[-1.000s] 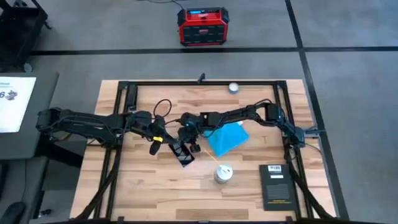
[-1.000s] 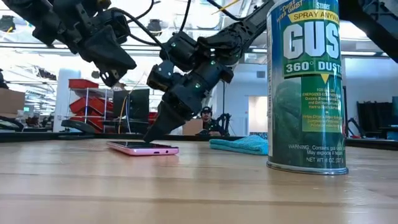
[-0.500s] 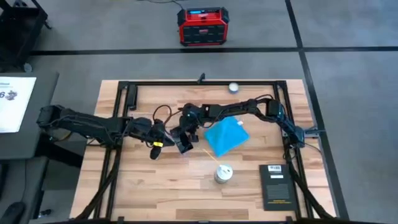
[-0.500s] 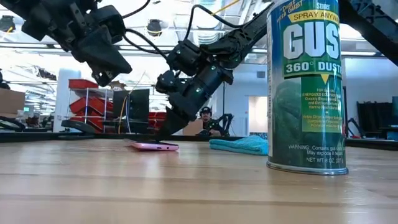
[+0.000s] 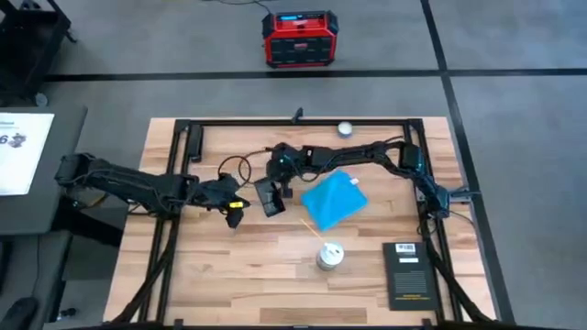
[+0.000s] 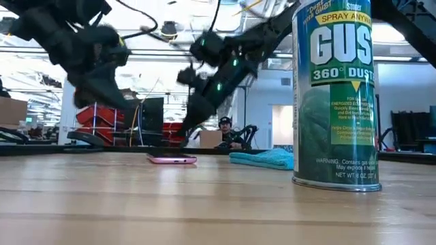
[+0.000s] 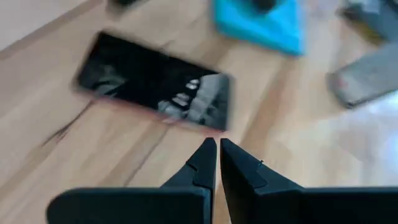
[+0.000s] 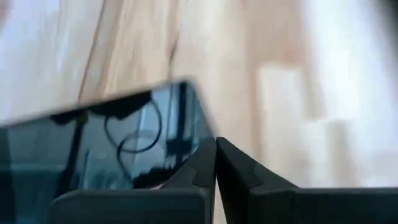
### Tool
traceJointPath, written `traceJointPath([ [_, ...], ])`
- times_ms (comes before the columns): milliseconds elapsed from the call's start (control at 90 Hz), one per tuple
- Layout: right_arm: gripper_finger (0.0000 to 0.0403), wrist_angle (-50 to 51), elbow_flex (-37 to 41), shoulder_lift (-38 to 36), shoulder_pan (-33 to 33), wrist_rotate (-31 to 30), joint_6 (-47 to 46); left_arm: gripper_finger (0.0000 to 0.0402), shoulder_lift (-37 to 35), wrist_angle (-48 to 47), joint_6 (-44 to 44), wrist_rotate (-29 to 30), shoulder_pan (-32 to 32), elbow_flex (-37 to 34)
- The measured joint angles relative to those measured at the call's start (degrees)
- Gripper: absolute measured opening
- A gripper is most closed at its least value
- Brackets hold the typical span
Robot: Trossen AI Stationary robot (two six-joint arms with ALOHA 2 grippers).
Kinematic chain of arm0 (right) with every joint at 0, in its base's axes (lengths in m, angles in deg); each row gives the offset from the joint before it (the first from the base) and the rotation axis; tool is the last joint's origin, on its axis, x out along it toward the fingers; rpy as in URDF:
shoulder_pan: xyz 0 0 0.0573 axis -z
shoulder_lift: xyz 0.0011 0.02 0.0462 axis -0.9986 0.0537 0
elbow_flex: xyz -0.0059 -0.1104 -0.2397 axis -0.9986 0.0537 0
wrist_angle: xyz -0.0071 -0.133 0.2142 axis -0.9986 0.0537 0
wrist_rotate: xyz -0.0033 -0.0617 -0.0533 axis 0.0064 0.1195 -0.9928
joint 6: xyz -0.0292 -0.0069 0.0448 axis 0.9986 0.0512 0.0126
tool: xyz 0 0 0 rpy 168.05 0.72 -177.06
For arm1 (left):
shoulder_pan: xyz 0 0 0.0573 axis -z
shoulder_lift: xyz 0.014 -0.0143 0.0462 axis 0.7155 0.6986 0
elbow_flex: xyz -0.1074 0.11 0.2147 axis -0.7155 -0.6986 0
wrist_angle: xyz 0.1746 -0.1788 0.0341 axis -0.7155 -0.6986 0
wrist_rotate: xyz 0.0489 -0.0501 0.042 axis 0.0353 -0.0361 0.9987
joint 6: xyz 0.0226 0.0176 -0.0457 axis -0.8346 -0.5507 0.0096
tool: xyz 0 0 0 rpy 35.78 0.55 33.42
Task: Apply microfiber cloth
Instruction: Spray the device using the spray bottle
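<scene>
The microfiber cloth (image 5: 333, 202) is a bright blue soft piece lying flat on the wooden tabletop (image 5: 229, 266), turned so its corners point like a diamond. It sits near the middle, just to the right of the phone (image 5: 269, 196), with a gap between them. In the low view it shows as a low rumpled blue heap (image 6: 263, 158) beside the pink-edged phone (image 6: 172, 159).

The right gripper (image 5: 283, 180) reaches in from the right across the far side of the cloth and hangs at the phone's far end, its fingers (image 8: 205, 163) pressed closed and empty, tips just over the dark screen. The left gripper (image 5: 235, 213) stretches in from the left, just beside the phone, fingers (image 7: 204, 163) likewise closed on nothing.

Both arms are smeared in the low view. A green spray can (image 6: 335, 95) fills its right side, its top cut off. A small white tag can be made out on the cloth.
</scene>
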Motion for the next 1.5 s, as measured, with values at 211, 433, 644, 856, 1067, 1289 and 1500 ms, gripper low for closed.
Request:
traceJointPath([
  [211,0.0000,7.68,0.13,-0.77,-0.02,-0.97,2.18,0.0000,0.13,2.96,11.40,0.62,0.00,-4.14],
  [433,0.0000,10.90,3.54,-1.02,-0.33,-0.95,2.20,0.0008,0.11,12.28,14.34,0.62,-0.01,-8.13],
  [644,0.0000,11.20,5.90,-1.02,-2.11,-0.93,1.67,0.0068,0.11,13.98,17.72,0.63,-0.04,-10.72],
  [856,0.0000,9.07,5.92,-1.02,-4.16,-0.88,1.05,0.0134,0.12,18.10,25.43,0.93,-0.31,-16.31],
  [1067,0.0000,7.64,5.92,-1.02,-5.51,-0.91,0.72,0.0156,0.04,27.81,31.13,2.92,-0.31,-21.12],
  [1289,0.0000,6.94,5.90,-1.02,-5.49,-0.86,0.63,0.0158,0.13,30.56,33.03,4.52,-0.98,-21.65],
  [1500,0.0000,5.48,5.90,-1.02,-5.60,-0.86,1.07,0.0158,0.15,30.94,35.38,4.25,-2.18,-21.65],
])
